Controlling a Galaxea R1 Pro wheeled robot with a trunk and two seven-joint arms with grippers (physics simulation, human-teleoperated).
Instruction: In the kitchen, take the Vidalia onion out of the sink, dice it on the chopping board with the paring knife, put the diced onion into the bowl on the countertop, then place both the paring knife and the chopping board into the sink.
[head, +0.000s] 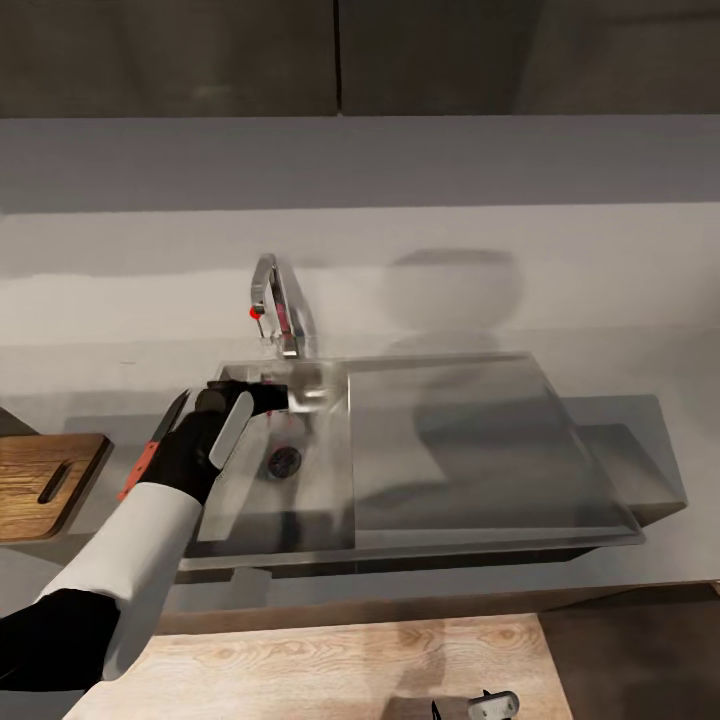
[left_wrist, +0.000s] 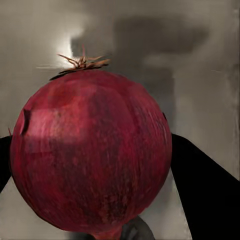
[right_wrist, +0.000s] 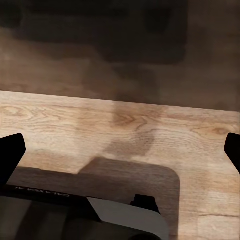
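Onion pinched in left gripper over sink basin

Left gripper was down inside the sink, at the basin's back-left corner, close under the tap. Your left wrist view showed the Vidalia onion wedged between the two dark fingers, one on each side, so the left pincer was clenched on the onion. In the head view the arm hid the bulb itself.

Edges you had near: basin's left wall just beside the wrist, back wall and tap base right behind the fingertips, drain nearby on the basin floor. Open room: the rest of the basin toward you, and the flat drainboard to the right, bare steel.

Paring knife lay on the countertop just left of the sink rim, red handle toward you, blade toward the wall, partly behind the forearm. Chopping board sat further left, cut by the picture's edge, handle slot facing the knife.

Right gripper hung low over the pale wood floor, fingers spread wide, released, holding nothing. Bowl not seen.
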